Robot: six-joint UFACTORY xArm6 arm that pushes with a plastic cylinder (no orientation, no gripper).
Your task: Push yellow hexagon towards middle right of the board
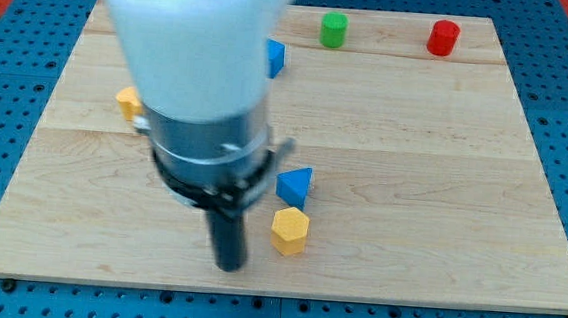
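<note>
The yellow hexagon [289, 230] lies on the wooden board [444, 170], low and about midway across. My tip [228, 266] is down on the board just left of it and slightly lower, with a small gap between them. A blue triangular block [294, 186] sits right above the hexagon, nearly touching it. The arm's large white and grey body [195, 63] hides much of the board's left part.
A second blue block [275, 57] peeks out at the arm's right edge near the view's top. A green cylinder [333, 29] and a red cylinder [443, 37] stand at the top edge. A yellow block [128, 101] shows at the left, partly hidden by the arm.
</note>
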